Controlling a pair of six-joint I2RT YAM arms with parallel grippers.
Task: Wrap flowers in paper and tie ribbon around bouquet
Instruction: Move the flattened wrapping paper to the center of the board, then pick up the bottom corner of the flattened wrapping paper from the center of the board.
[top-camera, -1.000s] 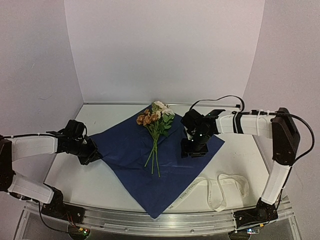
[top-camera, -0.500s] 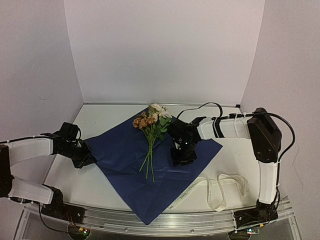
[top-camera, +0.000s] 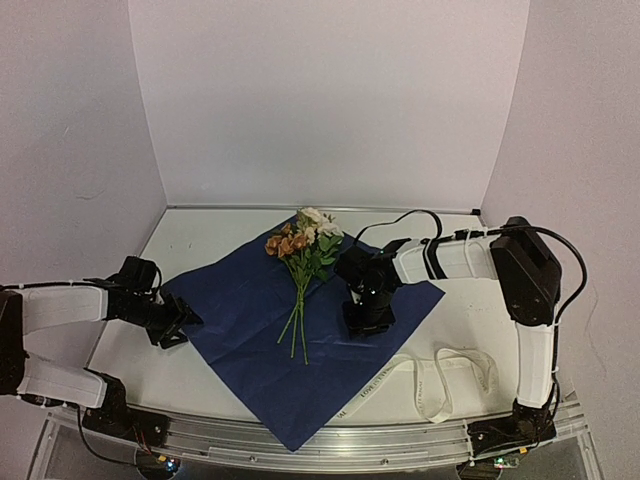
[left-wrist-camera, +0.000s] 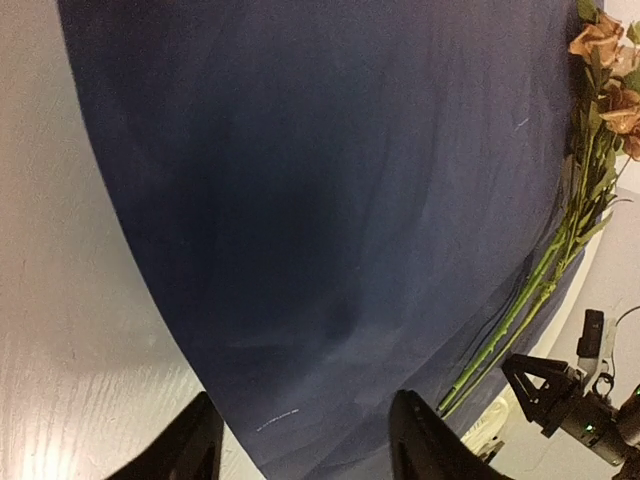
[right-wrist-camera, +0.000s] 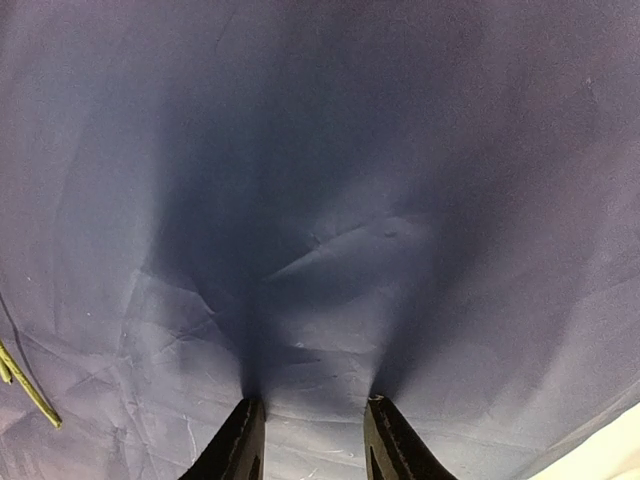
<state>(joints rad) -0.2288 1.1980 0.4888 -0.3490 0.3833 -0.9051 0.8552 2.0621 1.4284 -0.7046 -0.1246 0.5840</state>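
Flowers (top-camera: 308, 256) near right tool (top-camera: 363, 320), apart

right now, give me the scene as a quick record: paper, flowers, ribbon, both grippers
paper: dark blue face up, spread flat on the table
flowers: lying on the paper, blooms far, stems near
ribbon: loose loops on the table, near right of the paper
left gripper: open, at the paper's left corner
right gripper: partly closed, down on the paper, right of the stems
wrapping: not begun
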